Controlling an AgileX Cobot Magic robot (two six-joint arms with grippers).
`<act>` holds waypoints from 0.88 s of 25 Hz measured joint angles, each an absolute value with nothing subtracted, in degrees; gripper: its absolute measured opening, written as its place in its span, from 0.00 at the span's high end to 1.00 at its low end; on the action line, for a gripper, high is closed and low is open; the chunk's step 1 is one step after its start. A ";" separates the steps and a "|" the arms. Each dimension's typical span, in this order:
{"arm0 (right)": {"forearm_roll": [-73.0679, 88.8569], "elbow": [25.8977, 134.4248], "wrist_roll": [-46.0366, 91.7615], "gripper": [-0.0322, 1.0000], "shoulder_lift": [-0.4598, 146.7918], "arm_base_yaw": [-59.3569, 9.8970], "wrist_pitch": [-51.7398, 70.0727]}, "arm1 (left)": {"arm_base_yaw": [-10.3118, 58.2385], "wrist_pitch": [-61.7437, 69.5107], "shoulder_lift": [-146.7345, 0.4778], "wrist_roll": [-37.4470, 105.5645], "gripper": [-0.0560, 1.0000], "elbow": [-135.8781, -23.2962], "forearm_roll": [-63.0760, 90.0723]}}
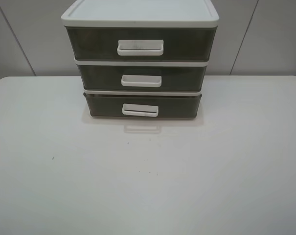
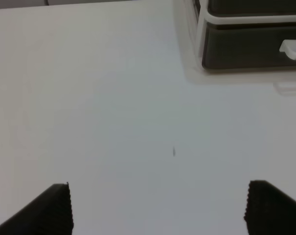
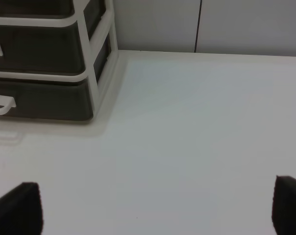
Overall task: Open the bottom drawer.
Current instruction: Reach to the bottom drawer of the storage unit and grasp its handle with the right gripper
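Observation:
A three-drawer white-framed unit (image 1: 140, 19) stands at the back middle of the white table (image 1: 148, 176). The bottom drawer (image 1: 101, 106) is smoky grey-brown and closed, with a small white loop handle (image 1: 140, 110). It also shows in the left wrist view (image 2: 240, 46) and the right wrist view (image 3: 45, 100). Neither gripper shows in the exterior high view. My left gripper (image 2: 157, 208) is open and empty, well short of the unit. My right gripper (image 3: 157, 208) is open and empty, off to the unit's right side.
The middle drawer (image 1: 96, 77) and the top drawer (image 1: 91, 44) are closed above the bottom one. A grey panelled wall (image 1: 265, 39) stands behind the table. A small dark speck (image 1: 53, 158) lies on the table at the left.

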State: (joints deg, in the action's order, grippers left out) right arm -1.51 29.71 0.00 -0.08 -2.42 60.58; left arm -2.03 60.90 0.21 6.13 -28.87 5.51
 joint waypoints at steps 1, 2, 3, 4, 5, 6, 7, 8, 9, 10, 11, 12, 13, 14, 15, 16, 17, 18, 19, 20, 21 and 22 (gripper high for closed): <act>-1.51 29.71 0.00 0.17 -0.08 -2.42 60.58 | -2.03 60.90 0.21 6.13 0.27 -28.87 5.51; -1.51 29.71 0.00 0.17 -0.08 -2.42 60.58 | -2.03 60.90 0.21 6.13 0.27 -28.87 5.51; -1.51 29.71 0.00 0.17 -0.08 -2.42 60.58 | -2.03 60.90 0.21 6.13 0.27 -28.87 5.51; -1.51 29.71 0.00 0.17 -0.08 -2.42 60.58 | -2.03 60.90 0.21 6.13 0.27 -28.87 5.51; -1.51 29.71 0.00 0.17 -0.08 -2.42 60.58 | -2.03 60.90 0.21 6.13 0.27 -28.87 5.51; -1.51 29.71 0.00 0.17 -0.08 -2.42 60.58 | -2.03 60.90 0.21 6.13 0.27 -28.87 5.51; -1.51 29.71 0.00 0.17 -0.08 -2.42 60.58 | -2.03 60.90 0.21 6.13 0.27 -28.87 5.51; -1.51 29.71 0.00 0.17 -0.08 -2.42 60.58 | -2.03 60.90 0.21 6.13 0.27 -28.87 5.51; -1.51 29.71 0.00 0.17 -0.08 -2.42 60.58 | -2.03 60.90 0.21 6.13 0.27 -28.87 5.51; -1.51 29.71 0.00 0.17 -0.08 -2.42 60.58 | -2.03 60.90 0.21 6.13 0.27 -28.87 5.51; -1.51 29.71 0.00 0.17 -0.08 -2.42 60.58 | -2.03 60.90 0.21 6.13 0.27 -28.87 5.51; -1.51 29.71 0.00 0.17 -0.08 -2.42 60.58 | -2.03 60.90 0.21 6.13 0.27 -28.87 5.51; -1.51 29.71 0.00 0.17 -0.08 -2.42 60.58 | -2.03 60.90 0.21 6.13 0.27 -28.87 5.51; -1.51 29.71 0.00 0.17 0.03 -2.42 60.58 | -2.03 60.90 0.21 6.13 0.27 -28.87 5.51; -1.51 29.71 0.00 0.17 0.43 -2.71 60.58 | -2.03 60.90 0.21 6.13 0.27 -28.87 5.51; -1.51 29.71 0.00 0.17 1.34 -3.41 60.58 | -2.03 60.90 0.21 6.13 0.27 -28.87 5.51; -1.51 29.76 0.00 0.17 2.46 -4.28 60.58 | -2.03 60.90 0.21 6.13 0.27 -28.87 5.51; -1.56 29.83 0.00 0.17 4.16 -5.56 60.58 | -2.03 60.90 0.21 6.13 0.27 -28.87 5.51; -1.68 30.20 0.00 0.17 6.16 -7.08 60.58 | -2.03 60.90 0.21 6.13 0.27 -28.87 5.51; -2.13 30.79 0.00 0.17 8.43 -8.78 60.58 | -2.03 60.90 0.21 6.13 0.27 -28.87 5.51; -3.16 31.89 0.00 0.17 10.46 -10.31 60.58 | -2.03 60.90 0.21 6.13 0.27 -28.87 5.51; -4.58 33.40 0.00 0.17 13.01 -12.13 60.63 | -2.03 60.90 0.21 6.13 0.27 -28.87 5.51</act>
State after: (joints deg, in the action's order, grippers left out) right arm -4.58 33.40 0.00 13.01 -12.13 60.63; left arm -2.03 60.90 0.21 6.13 -28.87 5.51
